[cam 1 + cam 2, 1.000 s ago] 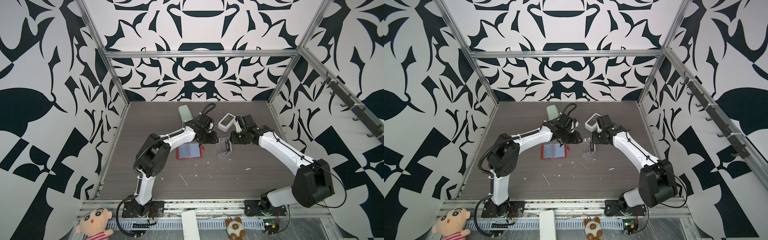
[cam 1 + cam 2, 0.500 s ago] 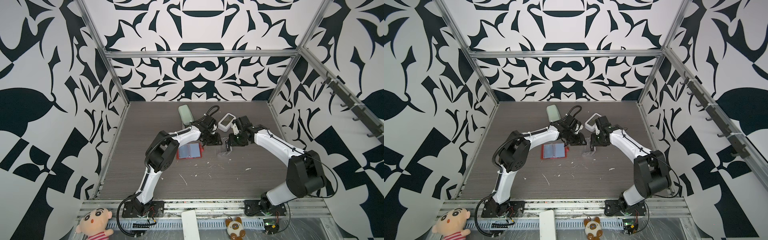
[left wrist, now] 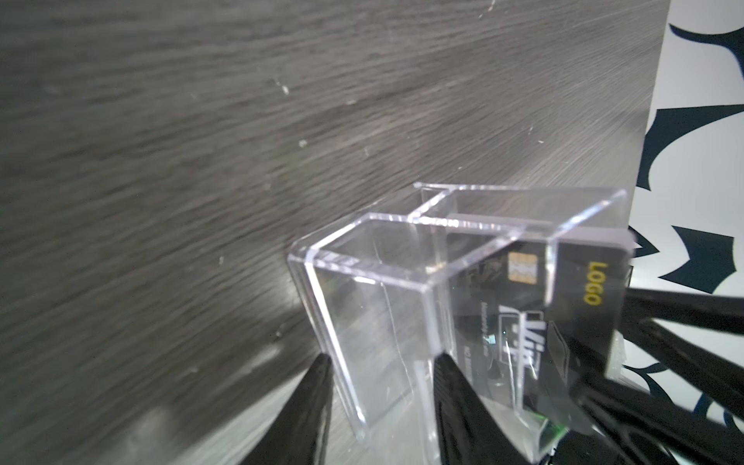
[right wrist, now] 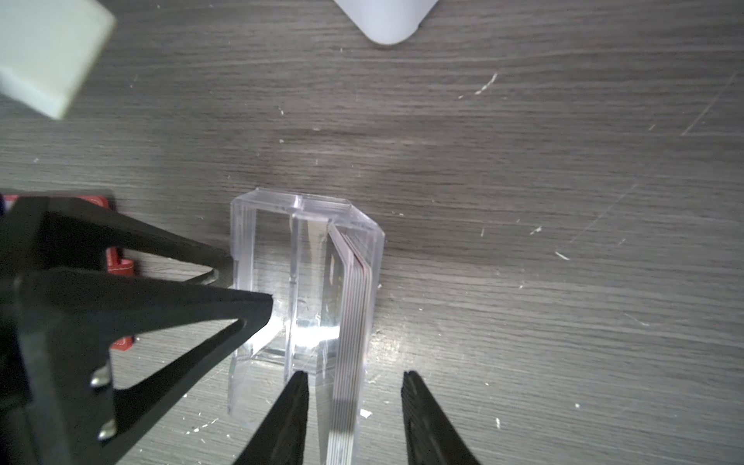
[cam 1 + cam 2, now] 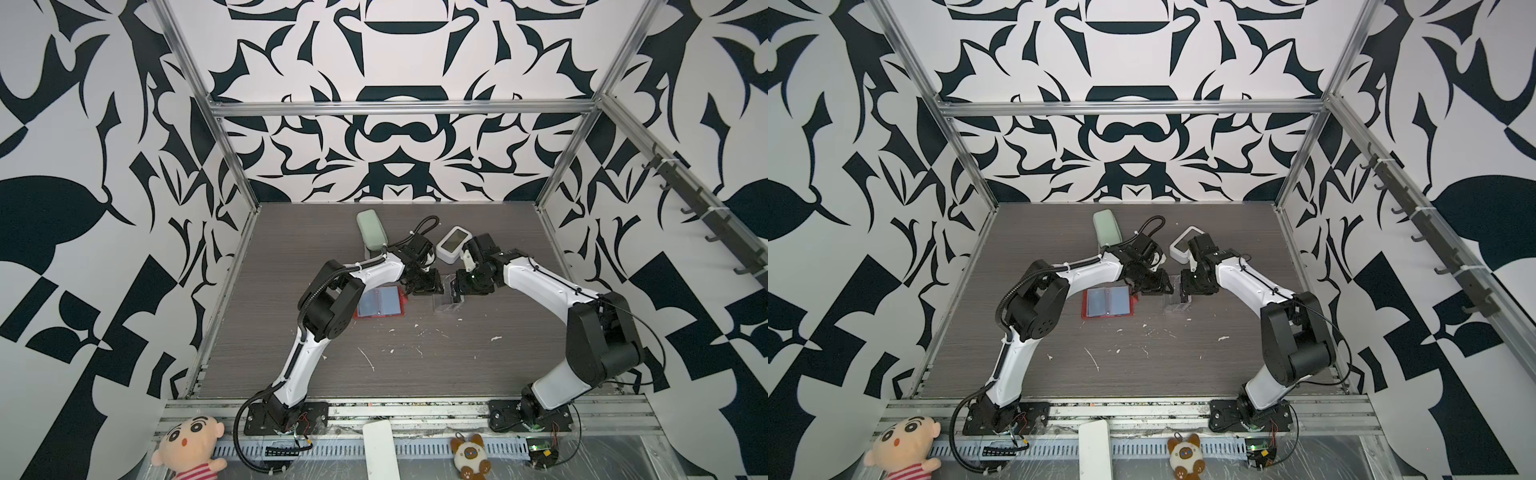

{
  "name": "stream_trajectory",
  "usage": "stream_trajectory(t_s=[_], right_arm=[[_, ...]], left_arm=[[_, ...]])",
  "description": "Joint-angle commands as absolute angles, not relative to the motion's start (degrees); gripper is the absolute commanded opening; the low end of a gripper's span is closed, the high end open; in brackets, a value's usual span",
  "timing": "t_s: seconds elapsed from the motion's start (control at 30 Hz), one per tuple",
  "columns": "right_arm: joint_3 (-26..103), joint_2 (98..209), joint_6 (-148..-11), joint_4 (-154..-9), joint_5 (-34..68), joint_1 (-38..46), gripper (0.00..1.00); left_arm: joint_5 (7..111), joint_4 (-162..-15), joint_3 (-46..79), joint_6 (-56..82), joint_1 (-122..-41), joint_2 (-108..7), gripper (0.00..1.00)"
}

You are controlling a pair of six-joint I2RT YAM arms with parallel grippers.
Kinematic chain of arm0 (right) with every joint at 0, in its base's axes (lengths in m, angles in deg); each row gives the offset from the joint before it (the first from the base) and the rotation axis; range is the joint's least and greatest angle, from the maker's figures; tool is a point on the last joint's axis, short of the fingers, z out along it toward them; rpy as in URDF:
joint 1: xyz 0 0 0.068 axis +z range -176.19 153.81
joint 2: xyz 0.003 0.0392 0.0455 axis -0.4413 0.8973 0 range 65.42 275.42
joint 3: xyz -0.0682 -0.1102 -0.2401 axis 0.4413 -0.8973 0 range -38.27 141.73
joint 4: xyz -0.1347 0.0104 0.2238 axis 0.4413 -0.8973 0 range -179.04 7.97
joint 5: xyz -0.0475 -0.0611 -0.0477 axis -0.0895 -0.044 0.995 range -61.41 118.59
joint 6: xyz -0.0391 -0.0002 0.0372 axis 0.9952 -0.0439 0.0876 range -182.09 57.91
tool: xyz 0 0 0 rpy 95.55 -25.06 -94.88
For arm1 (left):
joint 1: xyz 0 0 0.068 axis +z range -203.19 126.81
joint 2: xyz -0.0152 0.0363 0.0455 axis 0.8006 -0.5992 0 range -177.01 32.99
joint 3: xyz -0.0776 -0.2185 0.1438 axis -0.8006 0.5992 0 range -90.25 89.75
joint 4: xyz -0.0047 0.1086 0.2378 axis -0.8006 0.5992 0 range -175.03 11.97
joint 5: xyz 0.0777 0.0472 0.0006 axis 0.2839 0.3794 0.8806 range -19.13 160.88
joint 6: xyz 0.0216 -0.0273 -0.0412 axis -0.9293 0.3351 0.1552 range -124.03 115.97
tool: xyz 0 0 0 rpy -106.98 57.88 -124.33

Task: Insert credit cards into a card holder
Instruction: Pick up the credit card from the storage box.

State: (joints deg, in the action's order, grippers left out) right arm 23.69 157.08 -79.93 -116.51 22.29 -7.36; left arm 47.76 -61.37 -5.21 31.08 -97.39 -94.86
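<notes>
The surface (image 5: pixel 457 365) is a dark grey wood-grain board, scuffed and dotted with white flecks. It is boxed in on three sides by walls (image 5: pixel 104 208) papered in a bold black-and-white leaf pattern. An aluminium frame (image 5: pixel 399 108) runs along the wall joints, and a rail of hooks (image 5: pixel 685 199) slants across the right wall. Both arm bases are bolted along the front edge. Beyond that edge lie a doll (image 5: pixel 189 446) and a toy cat (image 5: pixel 469 453).

The card holder (image 5: pixel 380 302) lies open and flat, a little left of the surface's middle. Its red cover is down and its bluish clear sleeve pages face up, as both top views show. Just to its right, apart from it, stands a clear acrylic stand (image 5: pixel 446 301) with two compartments. The credit cards (image 4: pixel 350 322) sit on edge in the compartment farther from the holder, packed as one stack. A black card (image 3: pixel 563 306) with a chip, white "VIP" lettering and a yellow "LOGO" faces outward.

The left fingers (image 3: pixel 314 402) are released and spread apart, one on either side of the stand's empty compartment, gripping nothing. The acrylic is see-through, so contact with it is hard to judge. The right fingers (image 4: pixel 290 418) are likewise apart, one on each side of the card stack. There is clear space between the stack and the outer finger, and they hold nothing.

Near the back edge lie a mint-green case (image 5: pixel 371 230) and, to its right, a white device (image 5: pixel 453 243) with a small screen.
</notes>
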Motion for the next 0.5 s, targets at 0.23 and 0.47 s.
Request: stream_trajectory(t_s=[0.23, 0.47], right_arm=[[25.62, 158.74, -80.54, -115.08, 21.79, -7.56, 0.43], [25.95, 160.40, -80.64, -114.83, 21.88, -7.60, 0.43]], left_arm=[[48.55, -58.98, -6.25, 32.11, -97.32, -96.20, 0.43], [48.81, -59.04, -5.50, 32.62, -97.40, -96.32, 0.42]])
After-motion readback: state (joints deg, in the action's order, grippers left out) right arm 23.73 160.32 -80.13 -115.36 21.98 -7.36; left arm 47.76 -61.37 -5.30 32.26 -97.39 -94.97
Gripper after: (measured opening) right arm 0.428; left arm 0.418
